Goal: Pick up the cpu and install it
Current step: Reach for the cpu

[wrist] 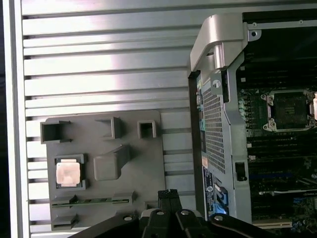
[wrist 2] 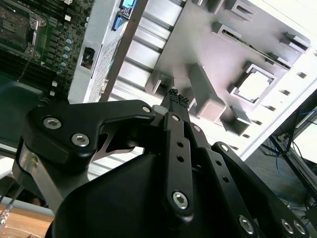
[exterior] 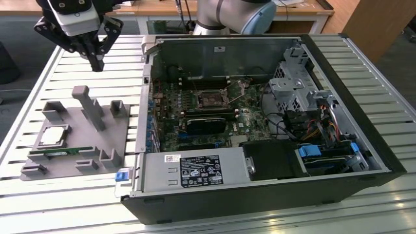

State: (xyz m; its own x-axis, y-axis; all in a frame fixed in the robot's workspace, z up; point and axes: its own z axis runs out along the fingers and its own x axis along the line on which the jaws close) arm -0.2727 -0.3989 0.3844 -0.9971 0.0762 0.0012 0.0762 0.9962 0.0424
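The empty gripper [exterior: 97,62], fingers pinched together, hovers with the chip [exterior: 53,136] at its seven o'clock in the exterior view; descending unopened could jab the chip.

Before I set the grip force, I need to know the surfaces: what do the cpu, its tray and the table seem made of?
The cpu: metal lid, shiny silver-grey, glaring under the light. The tray: probably plastic, matte grey, no glare. The table: likely aluminium slats, brushed, with bright streaks.
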